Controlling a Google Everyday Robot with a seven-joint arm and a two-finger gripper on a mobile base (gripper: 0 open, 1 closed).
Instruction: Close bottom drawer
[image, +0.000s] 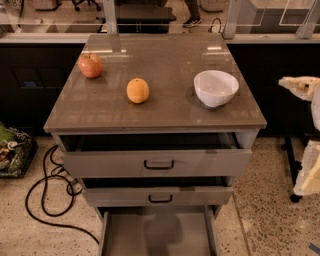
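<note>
The bottom drawer (157, 234) of the grey cabinet (150, 107) is pulled far out. Its plain grey tray interior shows at the lower edge of the camera view. Its front and handle are cut off below the frame. The two drawers above it, the top one (159, 163) and the middle one (160, 197), each stand slightly open and show black loop handles. My gripper (298, 86), cream-coloured, is at the far right edge, level with the cabinet top and well apart from the drawers. Its other finger hangs lower down.
A red apple (91, 65), an orange (137, 90) and a white bowl (216, 88) sit on the cabinet top. Black cables (47, 192) loop on the floor at the left beside a bag (12, 150). A black stand leg (291, 165) is at the right.
</note>
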